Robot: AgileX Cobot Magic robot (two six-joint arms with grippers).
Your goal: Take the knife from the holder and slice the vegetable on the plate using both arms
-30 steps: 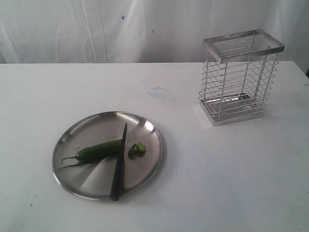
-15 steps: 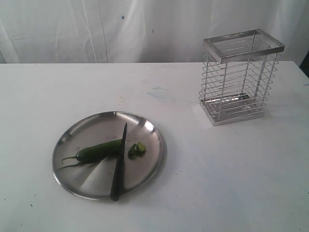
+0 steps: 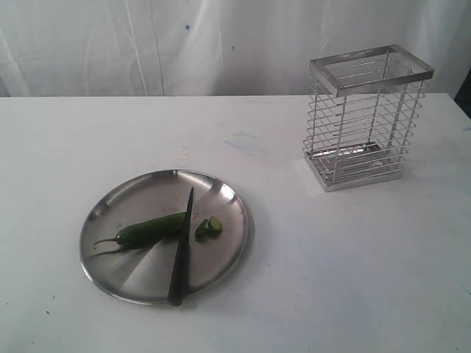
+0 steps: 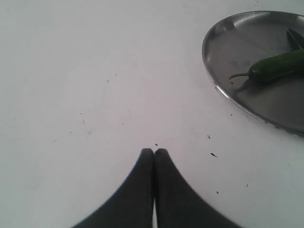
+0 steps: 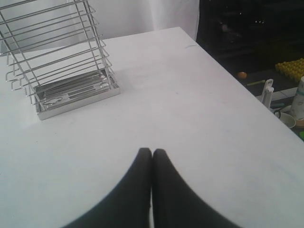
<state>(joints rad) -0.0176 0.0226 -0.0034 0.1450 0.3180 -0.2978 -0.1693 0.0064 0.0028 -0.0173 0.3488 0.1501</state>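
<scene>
The steel plate lies at the front left of the table. On it rests the green chilli, with small cut green pieces beside its cut end. The dark knife lies across the plate, handle over the near rim, held by nothing. The wire holder stands empty at the back right. Neither arm shows in the exterior view. My left gripper is shut and empty over bare table, apart from the plate and chilli. My right gripper is shut and empty, short of the holder.
A white cloth hangs behind the table. The table's right edge shows in the right wrist view, with dark floor and small clutter beyond it.
</scene>
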